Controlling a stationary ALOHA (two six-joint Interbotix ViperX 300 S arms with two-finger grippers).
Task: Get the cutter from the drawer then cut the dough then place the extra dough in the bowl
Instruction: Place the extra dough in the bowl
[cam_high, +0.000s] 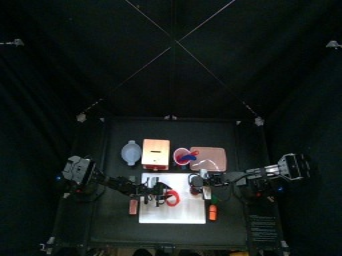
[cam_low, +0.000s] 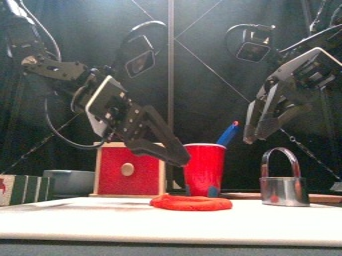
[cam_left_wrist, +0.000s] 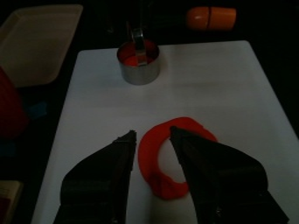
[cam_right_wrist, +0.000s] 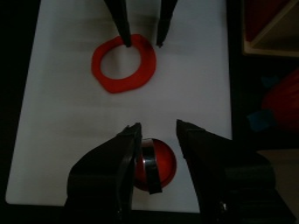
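Observation:
A red dough ring (cam_low: 190, 202) lies on the white cutting board (cam_left_wrist: 100, 105). My left gripper (cam_left_wrist: 155, 134) hangs open a little above it, its jaws either side of one band of the ring (cam_left_wrist: 176, 162). The round metal cutter (cam_low: 282, 185) stands upright on the board's right part with a red dough disc inside it (cam_left_wrist: 139, 59). My right gripper (cam_right_wrist: 158, 127) is open just above the cutter (cam_right_wrist: 158, 166), which shows between its jaws. In the front view the right gripper (cam_low: 254, 130) sits above and slightly left of the cutter.
Behind the board stand the wooden box with a red drawer front (cam_low: 130, 170), the red cup (cam_low: 205, 168) with a blue knife, the blue-grey bowl (cam_high: 127, 153) and the pink tray (cam_high: 211, 158). An orange toy (cam_left_wrist: 212, 16) lies off the board's right end.

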